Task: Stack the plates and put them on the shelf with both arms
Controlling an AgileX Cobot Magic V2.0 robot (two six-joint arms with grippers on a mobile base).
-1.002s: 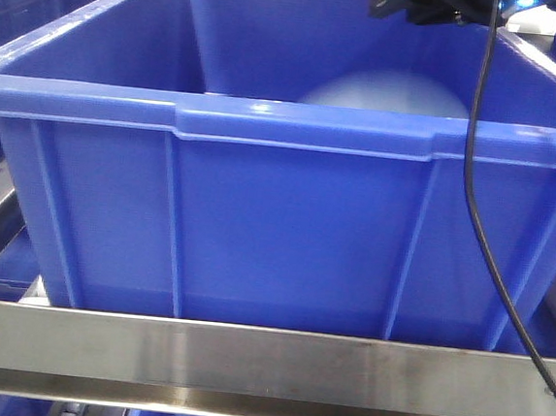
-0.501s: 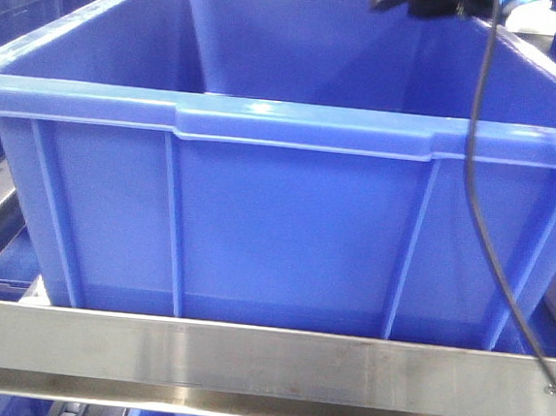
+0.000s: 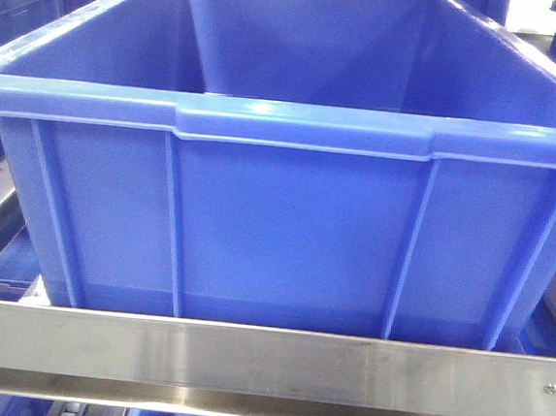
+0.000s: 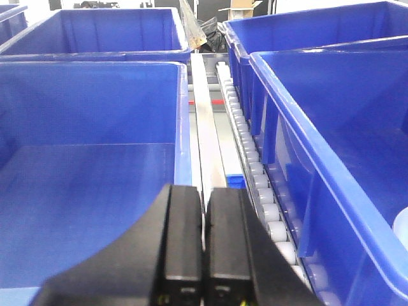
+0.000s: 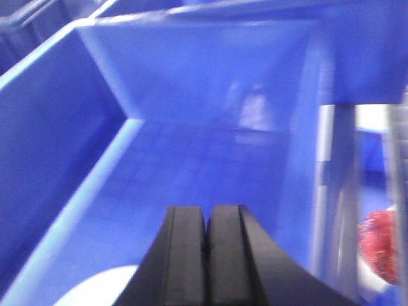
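Front view blue bin (image 3: 287,219) walls, steel rail (image 3: 264,363) (foreground), both tools pressed closed.

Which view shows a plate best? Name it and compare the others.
The right wrist view: a pale plate lies on the bin floor, partly cut off behind the right hand. The left wrist view catches only a pale sliver at its edge. The front view shows none.

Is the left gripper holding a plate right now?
No: in the left wrist view the left gripper has its black fingers pressed together with nothing between them, above the blue bins.
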